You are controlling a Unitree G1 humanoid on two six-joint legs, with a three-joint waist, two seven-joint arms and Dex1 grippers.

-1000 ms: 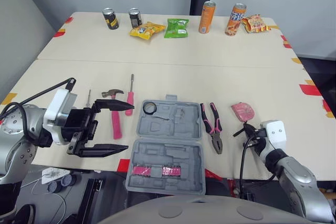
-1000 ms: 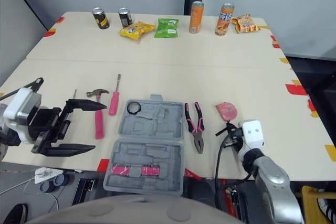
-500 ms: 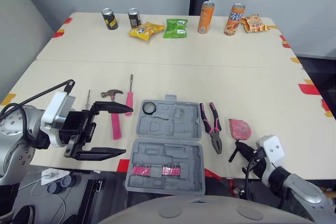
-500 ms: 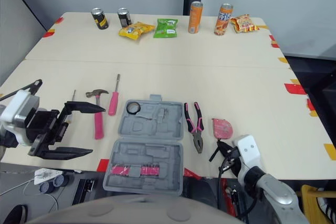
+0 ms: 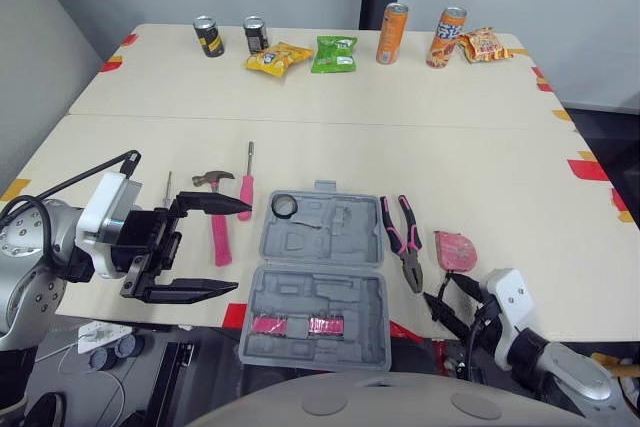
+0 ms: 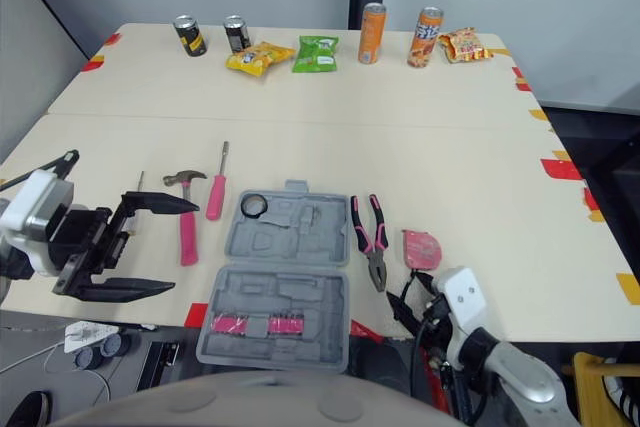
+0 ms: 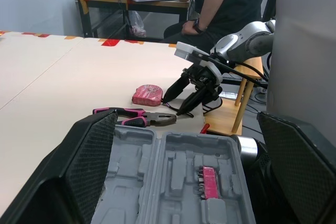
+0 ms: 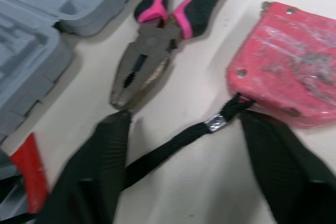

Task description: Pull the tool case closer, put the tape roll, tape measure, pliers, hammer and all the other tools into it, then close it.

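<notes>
While one tool case [image 5: 318, 287] lies open, one hammer [image 5: 216, 219] lies beside it.

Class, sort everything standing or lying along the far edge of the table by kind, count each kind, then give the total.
Short dark metal drink cans: 2
Tall orange metal drink cans: 2
Crinkly foil snack bags, one yellow, one green, one orange-red: 3
Total: 7

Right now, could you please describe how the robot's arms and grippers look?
Both arms are rounded silver-grey metal. The left gripper and right gripper each have a white boxy housing and two long, tapered black fingers. Thin black cables loop beside both wrists.
</notes>
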